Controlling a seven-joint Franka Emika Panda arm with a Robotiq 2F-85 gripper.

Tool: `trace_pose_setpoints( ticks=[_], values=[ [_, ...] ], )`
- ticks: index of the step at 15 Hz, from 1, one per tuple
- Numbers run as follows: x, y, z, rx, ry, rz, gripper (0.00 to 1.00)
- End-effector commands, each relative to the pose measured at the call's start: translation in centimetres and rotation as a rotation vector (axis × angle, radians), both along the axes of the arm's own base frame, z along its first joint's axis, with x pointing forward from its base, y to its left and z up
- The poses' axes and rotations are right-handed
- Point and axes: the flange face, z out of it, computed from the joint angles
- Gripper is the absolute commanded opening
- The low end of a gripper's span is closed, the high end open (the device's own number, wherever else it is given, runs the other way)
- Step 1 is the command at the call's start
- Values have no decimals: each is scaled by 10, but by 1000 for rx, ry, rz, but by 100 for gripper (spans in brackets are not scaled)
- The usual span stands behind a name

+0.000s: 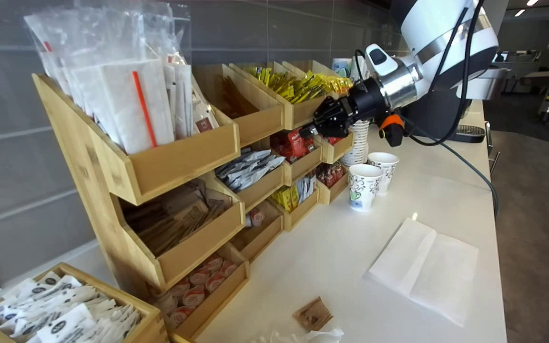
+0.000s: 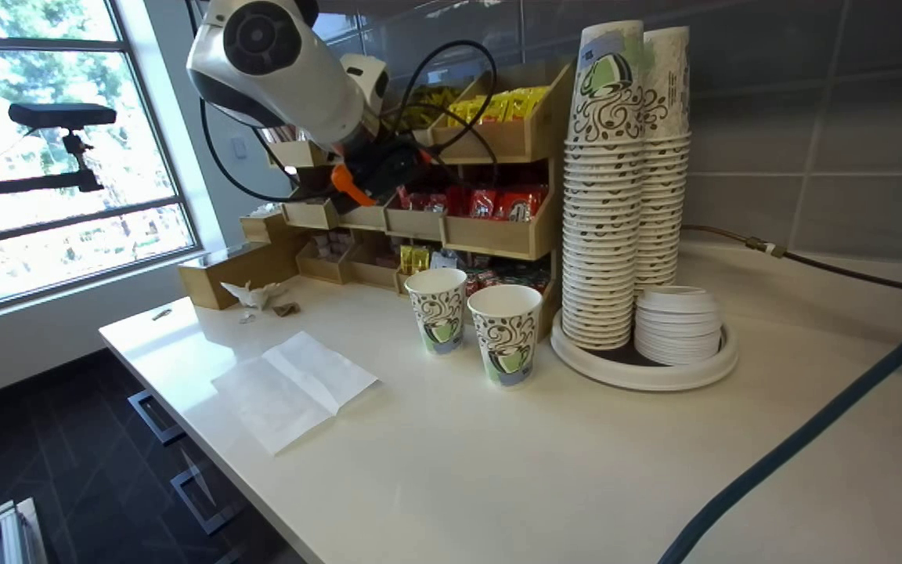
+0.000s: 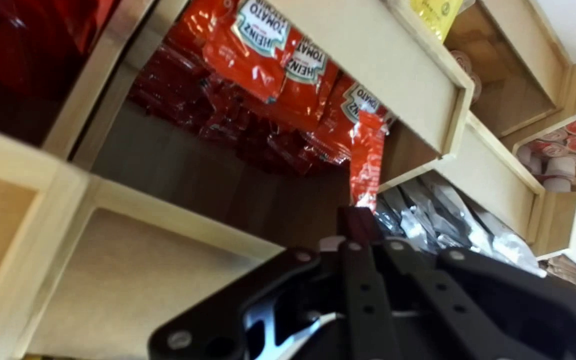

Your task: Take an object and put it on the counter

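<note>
My gripper point(image 3: 360, 225) is shut on the end of a small flat red packet point(image 3: 366, 160) in the wrist view. The packet stands out from the fingertips in front of the rack bin of red packets. In an exterior view the gripper point(image 1: 309, 130) is at the rack's middle tier, with the red packet point(image 1: 297, 144) at its tips. I cannot tell whether it touches the other red packets. In an exterior view the arm hides the fingertips and the held packet. The off-white counter point(image 1: 331, 257) runs in front of the rack and also shows in an exterior view point(image 2: 459, 462).
The tiered wooden rack point(image 1: 193, 164) holds bins of packets and creamers. Two paper cups point(image 1: 364, 188) stand close in front of it, near tall cup stacks point(image 2: 604, 235). A white sheet point(image 1: 424, 267) and a brown square piece point(image 1: 312, 314) lie on the counter.
</note>
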Motion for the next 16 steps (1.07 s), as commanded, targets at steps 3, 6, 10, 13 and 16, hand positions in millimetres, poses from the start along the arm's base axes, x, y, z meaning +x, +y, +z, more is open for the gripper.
trace_pose_setpoints(
  ticks=[3,6,10,13,16],
  values=[
    [-9,-1,4,-32,-49,49,0],
    [-13,-1,0,-59,-35,74,0],
    [-22,-2,-9,-67,2,93,0],
    [-29,-1,-10,-91,8,115,0],
    [-41,-1,-2,-120,-2,132,0]
  ],
)
